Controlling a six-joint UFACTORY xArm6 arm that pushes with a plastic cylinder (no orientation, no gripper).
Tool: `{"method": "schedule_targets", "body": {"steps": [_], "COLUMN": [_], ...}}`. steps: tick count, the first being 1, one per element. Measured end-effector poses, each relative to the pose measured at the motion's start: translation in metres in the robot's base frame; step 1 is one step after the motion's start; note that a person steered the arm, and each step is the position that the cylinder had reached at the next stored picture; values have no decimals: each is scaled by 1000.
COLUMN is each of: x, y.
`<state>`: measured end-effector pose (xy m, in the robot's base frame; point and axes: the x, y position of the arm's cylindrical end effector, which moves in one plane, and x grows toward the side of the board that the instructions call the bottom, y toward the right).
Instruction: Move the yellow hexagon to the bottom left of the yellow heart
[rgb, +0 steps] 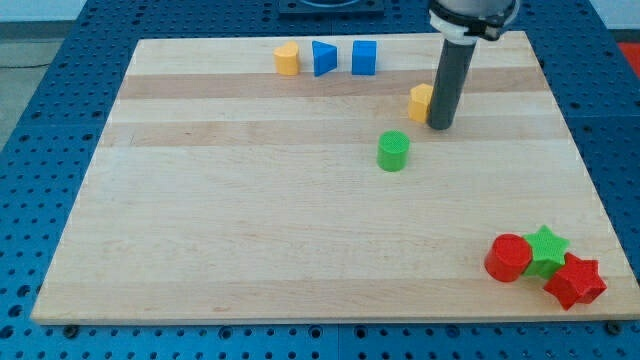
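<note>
Camera view shows my tip (441, 126) touching the yellow hexagon (420, 101) on its right side, placed, I judge, to shove it left toward the yellow heart (287, 59) near the counter (250, 250) top; no jaws exist.

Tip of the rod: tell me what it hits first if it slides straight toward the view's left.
My tip would meet the yellow hexagon first; it sits right against the rod's left side, seemingly touching already. Beyond it the wooden board looks free, though depth is uncertain.
</note>
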<state>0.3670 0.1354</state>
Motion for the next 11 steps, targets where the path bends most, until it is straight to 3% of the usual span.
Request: {"method": "schedule_targets", "body": {"steps": [1, 4, 7, 9, 11], "x": [-15, -49, -50, -9, -20], "y": [-23, -13, -170, -214, -252]}}
